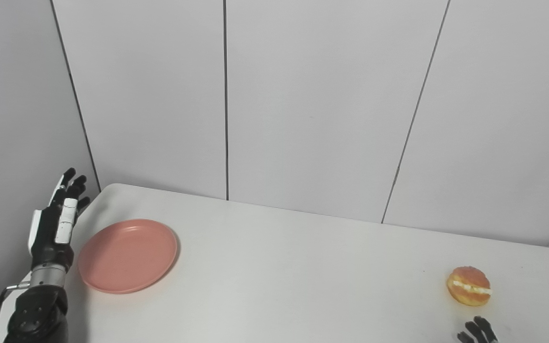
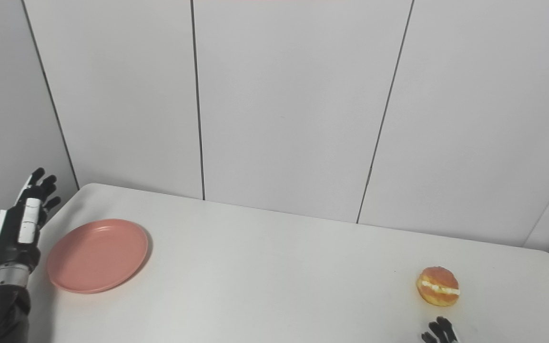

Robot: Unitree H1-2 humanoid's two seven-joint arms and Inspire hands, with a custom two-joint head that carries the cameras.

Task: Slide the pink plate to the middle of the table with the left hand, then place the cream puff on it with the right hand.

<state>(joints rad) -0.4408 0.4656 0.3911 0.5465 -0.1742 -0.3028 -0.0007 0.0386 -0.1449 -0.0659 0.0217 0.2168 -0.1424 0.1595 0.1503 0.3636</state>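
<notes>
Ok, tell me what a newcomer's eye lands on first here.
The pink plate at the table's left end, empty, with the left hand raised open beside it, fingers apart. Then the cream puff far right, only the right hand's fingertips showing below it.

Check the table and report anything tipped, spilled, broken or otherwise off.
Nothing stands out. The pink plate lies flat and empty near the table's left end, beside the open left hand. The cream puff sits intact at the right, filling unspilled.
</notes>
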